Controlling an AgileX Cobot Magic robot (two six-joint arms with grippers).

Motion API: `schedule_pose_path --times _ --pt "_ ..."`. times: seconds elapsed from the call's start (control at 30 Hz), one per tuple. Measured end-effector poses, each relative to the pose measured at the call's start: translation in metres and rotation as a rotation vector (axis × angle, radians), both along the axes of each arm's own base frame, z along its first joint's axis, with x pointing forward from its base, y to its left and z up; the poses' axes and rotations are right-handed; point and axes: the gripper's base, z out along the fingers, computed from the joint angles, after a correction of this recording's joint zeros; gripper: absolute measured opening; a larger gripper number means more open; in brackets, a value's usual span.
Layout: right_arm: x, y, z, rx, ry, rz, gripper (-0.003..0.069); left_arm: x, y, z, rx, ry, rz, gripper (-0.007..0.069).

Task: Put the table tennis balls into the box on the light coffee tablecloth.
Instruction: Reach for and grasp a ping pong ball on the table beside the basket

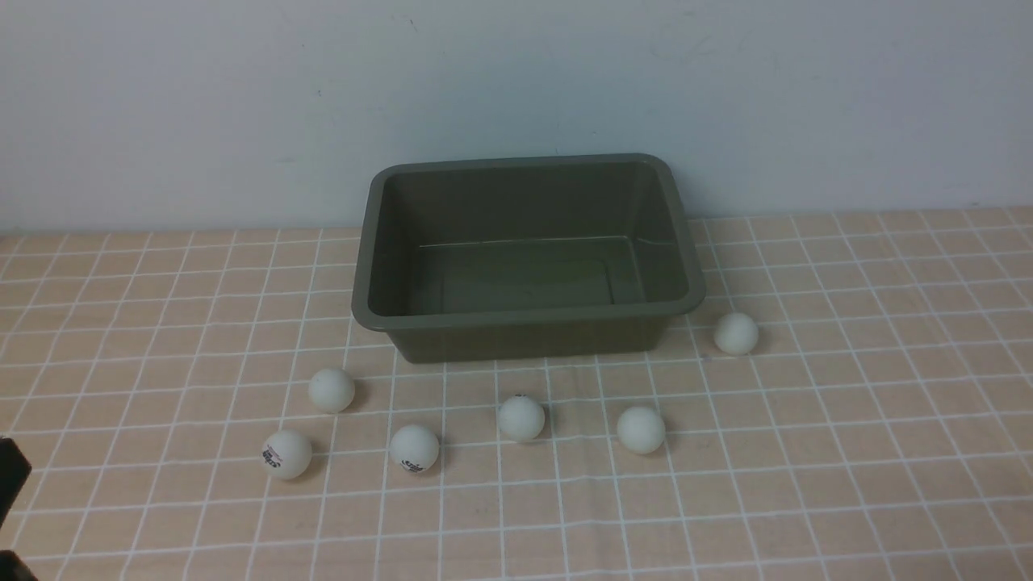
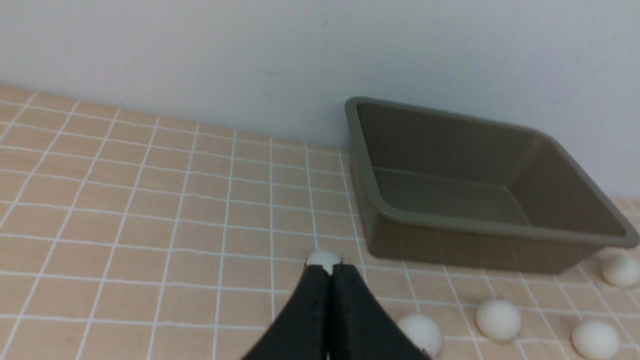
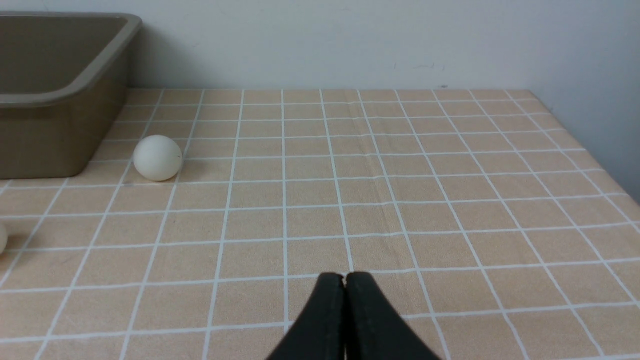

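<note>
Black left gripper (image 2: pixel 330 272) and right gripper (image 3: pixel 344 278) are hovering above the light coffee tablecloth (image 1: pixel 888 484), jaws pressed together, empty, box (image 1: pixel 524 316) at twelve o'clock.

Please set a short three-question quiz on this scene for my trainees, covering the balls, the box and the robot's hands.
1. How many table tennis balls lie on the tablecloth?
2. True or false: the box already holds a ball.
3. The left hand and right hand are: A open; B shut and empty; C each gripping a ball.
Key: 1 six; 2 false; 3 B.
</note>
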Motion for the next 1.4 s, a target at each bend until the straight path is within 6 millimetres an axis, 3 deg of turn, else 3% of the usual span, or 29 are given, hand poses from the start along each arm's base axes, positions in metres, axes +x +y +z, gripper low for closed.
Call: schedule_pose_path --times 0.27,0.4,0.5,0.6,0.77,1.07,1.23,1.4 --pt "0.0 0.0 0.0 0.002 0.0 -0.001 -0.0014 0.01 -0.008 0.022 0.213 0.105 -0.126 0.0031" --pt "0.0 0.0 0.0 0.002 0.0 0.0 -0.0014 0.02 -0.011 0.026 0.299 0.187 -0.161 0.0154" --pt "0.0 0.0 0.0 0.002 0.0 0.0 -0.0014 0.034 -0.015 0.024 0.353 0.342 -0.18 0.0267" --pt "0.0 0.0 0.0 0.002 0.0 0.0 -0.0014 0.049 -0.019 0.023 0.413 0.485 -0.196 0.0323" --pt "0.0 0.0 0.0 0.002 0.0 0.0 -0.0014 0.087 -0.03 0.021 0.486 0.716 -0.218 0.0328" --pt "0.0 0.0 0.0 0.002 0.0 0.0 -0.0014 0.152 -0.053 0.008 0.591 0.869 -0.31 0.0288" --pt "0.0 0.0 0.0 0.002 0.0 0.0 -0.0014 0.17 -0.062 -0.006 0.616 0.9 -0.369 0.029" --pt "0.0 0.0 0.0 0.002 0.0 0.0 -0.0014 0.186 -0.062 -0.015 0.607 0.853 -0.365 0.0345"
